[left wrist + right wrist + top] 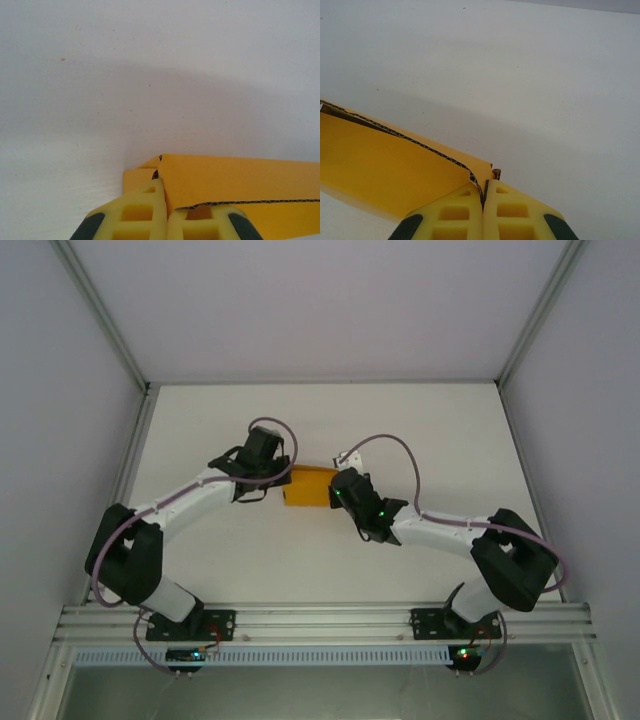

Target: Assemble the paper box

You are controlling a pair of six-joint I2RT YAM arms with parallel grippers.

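Top view, risk: the left gripper (pixel 283 484) and the right gripper (pixel 338 492) clamp opposite ends of the paper box (pixel 308 488); if one arm pulls or twists out of step with the other, the thin card could tear or buckle between them.
Top view, box: small, orange-yellow, seemingly part-folded; it sits mid-table (pixel 420 430), with the left gripper at its 9 o'clock and the right gripper at its 3 o'clock; I cannot tell whether it rests on the table or hangs above it.
Left wrist, risk: the left gripper (pixel 166 200) is clenched on a card edge; only a narrow strip is nipped, so a sideways load could make it slip free.
Left wrist, box: the paper box (pixel 235 180) runs off toward 3 o'clock as a folded panel; a fluted cut edge shows; a second layer peeks out at 9 o'clock.
Right wrist, risk: the right gripper (pixel 483 196) pinches a corner that is already crumpled; more squeeze or pull could crease it further.
Right wrist, box: the paper box (pixel 385 165) stretches toward 9 o'clock; smooth yellow face, ragged corrugated rim.
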